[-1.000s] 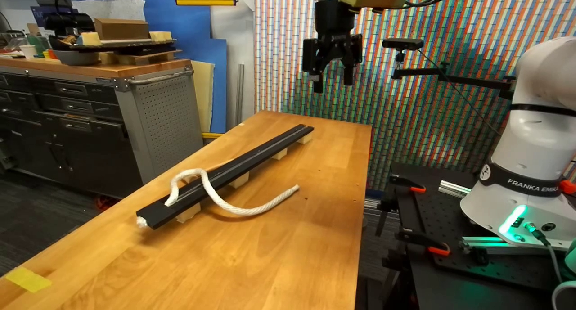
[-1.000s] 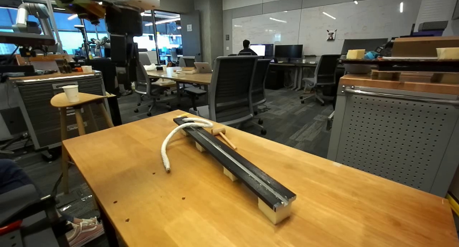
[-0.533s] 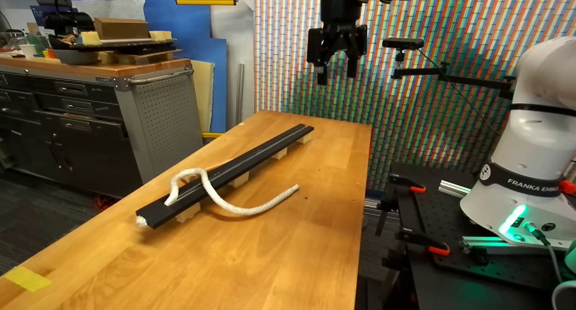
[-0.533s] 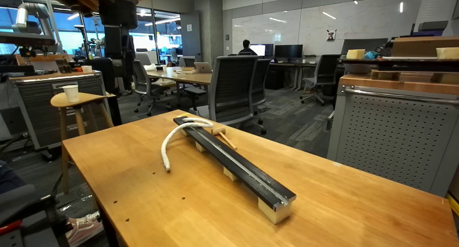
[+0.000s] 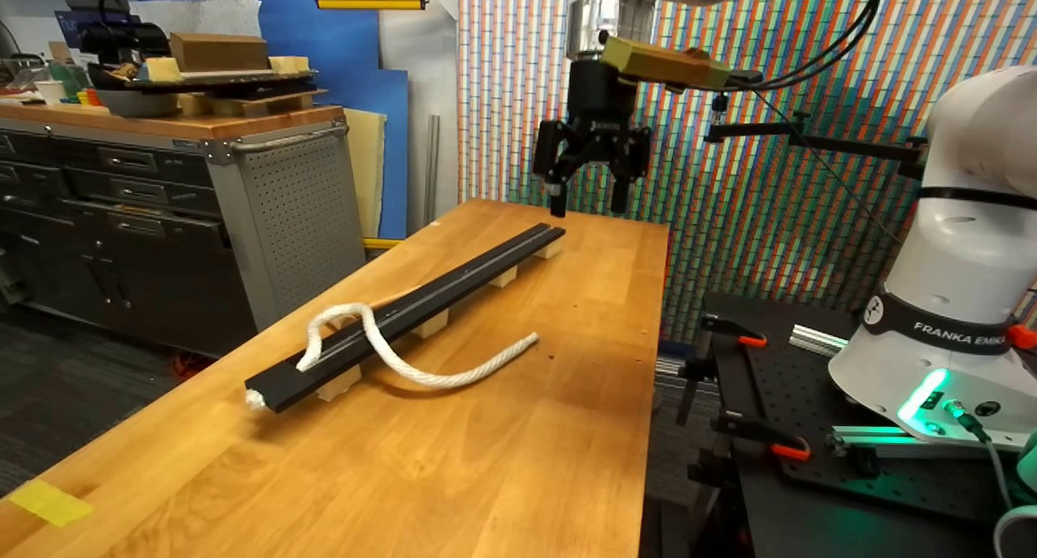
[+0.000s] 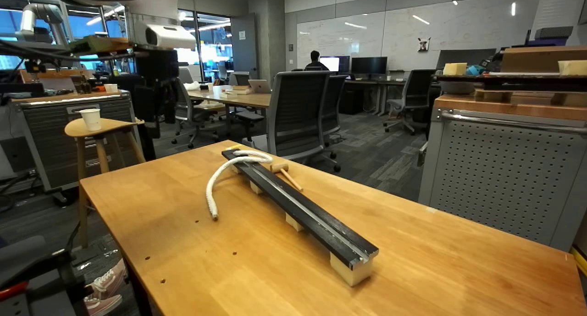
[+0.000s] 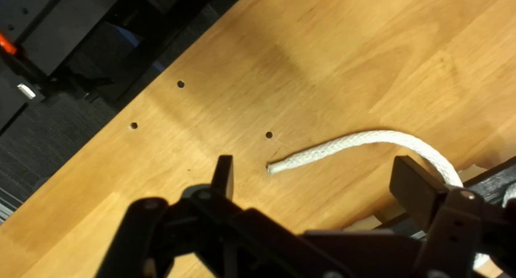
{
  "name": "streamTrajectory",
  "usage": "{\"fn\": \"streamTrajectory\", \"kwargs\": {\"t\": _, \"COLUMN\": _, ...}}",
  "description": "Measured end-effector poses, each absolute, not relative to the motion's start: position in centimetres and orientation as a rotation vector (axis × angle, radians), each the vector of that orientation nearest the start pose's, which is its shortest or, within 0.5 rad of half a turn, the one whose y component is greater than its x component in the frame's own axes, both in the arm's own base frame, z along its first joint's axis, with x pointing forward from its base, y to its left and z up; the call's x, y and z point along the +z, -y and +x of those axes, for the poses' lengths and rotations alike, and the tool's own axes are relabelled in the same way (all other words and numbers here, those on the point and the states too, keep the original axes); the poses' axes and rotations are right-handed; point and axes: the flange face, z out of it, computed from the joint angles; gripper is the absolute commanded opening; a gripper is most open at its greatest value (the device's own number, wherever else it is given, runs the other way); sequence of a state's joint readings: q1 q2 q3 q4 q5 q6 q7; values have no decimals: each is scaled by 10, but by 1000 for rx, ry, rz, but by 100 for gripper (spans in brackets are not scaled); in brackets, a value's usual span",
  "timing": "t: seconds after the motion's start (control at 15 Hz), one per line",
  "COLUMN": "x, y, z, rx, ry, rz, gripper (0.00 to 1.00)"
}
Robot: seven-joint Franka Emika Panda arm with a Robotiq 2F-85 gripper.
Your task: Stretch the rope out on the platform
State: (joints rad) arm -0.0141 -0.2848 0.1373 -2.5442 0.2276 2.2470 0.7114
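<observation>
Gripper (image 7: 316,171) hanging empty, fingers (image 7: 417,193) spread; the likely step is taking up the rope (image 7: 377,136): best to centre over its loose end before descending. Left to right in the wrist view: that end, below the gap, nearer the left-hand finger; its curve; then the platform (image 7: 489,185), partly behind the right-hand finger.

In an exterior view, the gripper (image 5: 589,209) is suspended well apart from the rope (image 5: 437,380), with its fingers pointed down and spread. The black platform (image 5: 441,295) is propped on pale blocks (image 5: 431,325) on the wooden table (image 5: 502,477). The rope is looped over the platform's near part, and its free end is laid on the table. Yellow tape (image 5: 50,503) is stuck near the table's edge, and a green strip (image 5: 923,392) is lit on the robot's base (image 5: 871,380).
</observation>
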Motion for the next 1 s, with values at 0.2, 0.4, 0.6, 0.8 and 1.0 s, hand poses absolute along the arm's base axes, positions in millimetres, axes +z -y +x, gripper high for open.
{"fn": "streamTrajectory", "kwargs": {"t": 0.2, "x": 339, "y": -57, "z": 420, "rx": 41, "ry": -1195, "rz": -2717, "gripper": 100}}
{"fn": "streamTrajectory", "kwargs": {"t": 0.4, "x": 316, "y": -53, "z": 418, "rx": -54, "ry": -1312, "rz": -2640, "gripper": 100}}
{"fn": "streamTrajectory", "kwargs": {"t": 0.6, "x": 296, "y": -53, "z": 420, "rx": -84, "ry": -1432, "rz": -2592, "gripper": 100}}
{"fn": "streamTrajectory", "kwargs": {"t": 0.8, "x": 273, "y": -59, "z": 420, "rx": -52, "ry": -1550, "rz": -2602, "gripper": 100}}
{"fn": "streamTrajectory", "kwargs": {"t": 1.0, "x": 255, "y": -65, "z": 427, "rx": -32, "ry": -1660, "rz": -2611, "gripper": 100}}
